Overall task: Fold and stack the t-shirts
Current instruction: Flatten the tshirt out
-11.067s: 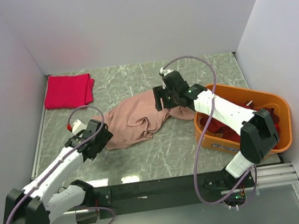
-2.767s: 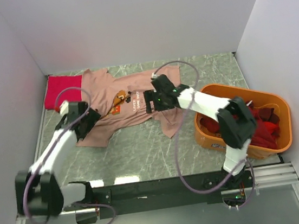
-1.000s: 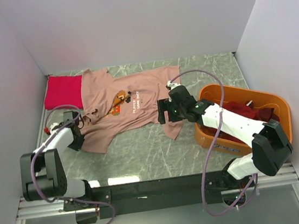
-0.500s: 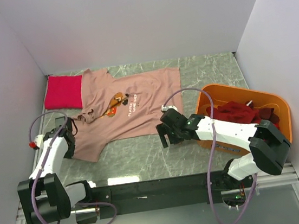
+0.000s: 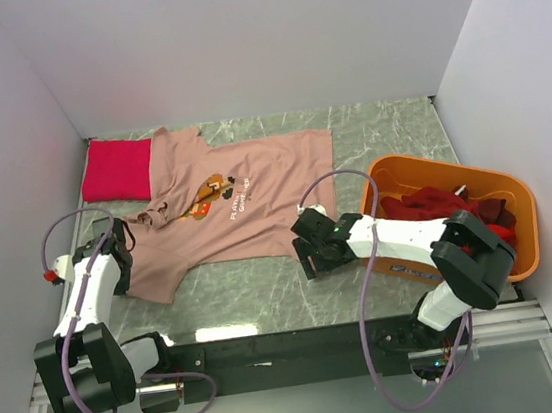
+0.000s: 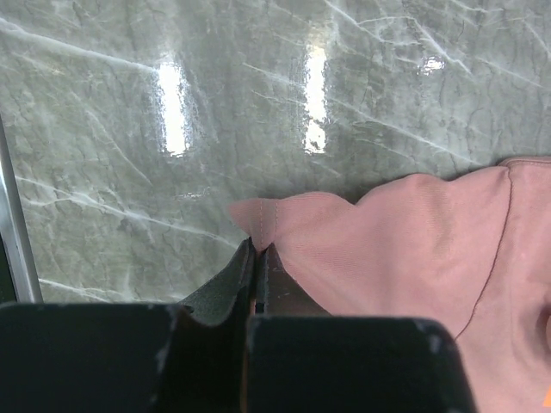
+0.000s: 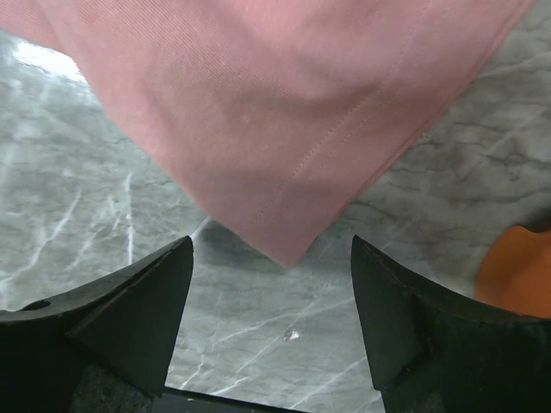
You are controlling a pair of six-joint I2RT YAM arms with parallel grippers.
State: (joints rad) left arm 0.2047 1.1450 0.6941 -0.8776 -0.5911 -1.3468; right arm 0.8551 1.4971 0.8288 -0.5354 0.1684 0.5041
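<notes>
The dusty-pink t-shirt point(image 5: 253, 184) lies spread out print-up on the marble table. My left gripper point(image 5: 120, 264) is shut on the shirt's near-left edge; in the left wrist view a small peak of pink cloth point(image 6: 263, 219) sticks out past the closed fingertips. At the shirt's near-right corner, my right gripper point(image 5: 307, 255) is open. In the right wrist view that corner point(image 7: 288, 249) hangs between the two spread fingers without touching either. A folded crimson-pink t-shirt point(image 5: 115, 169) sits at the back left. Dark red t-shirts point(image 5: 447, 208) fill the tub.
The orange plastic tub point(image 5: 522, 227) stands at the right, close behind my right forearm. White walls close in the table on three sides. A metal rail point(image 5: 77, 226) runs along the left table edge, next to my left arm.
The left arm has moved out toward the left edge, the right arm back toward the near edge. The left gripper pulled the shirt's edge with it. The right gripper slid down to the near-right corner, its jaws slightly wider open.
</notes>
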